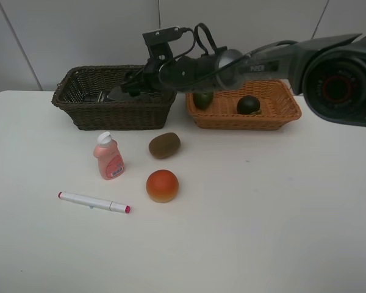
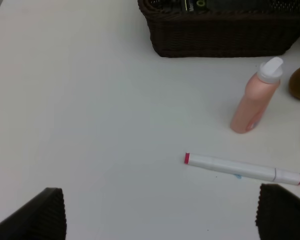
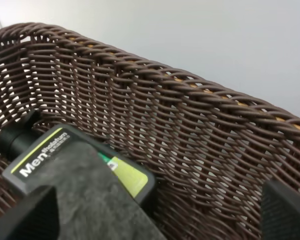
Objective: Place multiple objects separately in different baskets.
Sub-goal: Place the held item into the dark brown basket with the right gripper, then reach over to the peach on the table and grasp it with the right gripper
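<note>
Dark-grey box (image 3: 46, 150) below right claw (image 3: 157, 202).

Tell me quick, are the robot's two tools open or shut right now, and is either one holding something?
Left tool: open, holding nothing.
Right tool: open, holding nothing, down in the dark brown basket.

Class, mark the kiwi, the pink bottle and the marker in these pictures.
kiwi (image 1: 165, 145): exterior high view, middle of its brown skin.
pink bottle (image 1: 110, 161): exterior high view, on its body.
marker (image 2: 242, 168): left wrist view, mid-barrel.
</note>
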You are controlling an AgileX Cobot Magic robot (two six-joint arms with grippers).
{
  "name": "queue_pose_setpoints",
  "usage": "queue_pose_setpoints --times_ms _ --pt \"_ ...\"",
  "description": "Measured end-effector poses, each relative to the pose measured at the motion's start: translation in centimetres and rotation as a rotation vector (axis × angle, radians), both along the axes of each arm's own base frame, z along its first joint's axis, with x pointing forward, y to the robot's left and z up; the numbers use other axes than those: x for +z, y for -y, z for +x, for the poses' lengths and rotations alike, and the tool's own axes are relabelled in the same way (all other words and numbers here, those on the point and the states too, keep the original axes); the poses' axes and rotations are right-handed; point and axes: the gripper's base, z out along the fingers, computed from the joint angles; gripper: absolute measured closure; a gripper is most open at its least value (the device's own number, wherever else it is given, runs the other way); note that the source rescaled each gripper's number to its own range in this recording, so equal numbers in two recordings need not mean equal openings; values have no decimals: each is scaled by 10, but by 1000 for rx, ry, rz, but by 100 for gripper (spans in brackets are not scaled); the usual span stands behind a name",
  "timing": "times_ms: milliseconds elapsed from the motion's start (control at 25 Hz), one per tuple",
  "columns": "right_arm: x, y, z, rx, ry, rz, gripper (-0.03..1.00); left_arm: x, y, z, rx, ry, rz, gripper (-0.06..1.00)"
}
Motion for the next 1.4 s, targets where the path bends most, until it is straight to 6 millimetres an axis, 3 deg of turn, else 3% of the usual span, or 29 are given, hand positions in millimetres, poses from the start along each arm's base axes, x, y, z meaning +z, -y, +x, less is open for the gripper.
queue_pose_setpoints --times_ms 480,800,1160,1400 --pt "4 0 -2 17 -7 -21 -1 0 0 0 0 0 0 -6" --pt "47 6 -16 130 -16 -193 -1 0 0 0 0 0 0 -6" --pt "103 27 -48 196 -196 -334 -1 0 0 0 0 0 0 -6" --pt "125 44 -75 219 -396 -425 -1 0 0 0 0 0 0 -6"
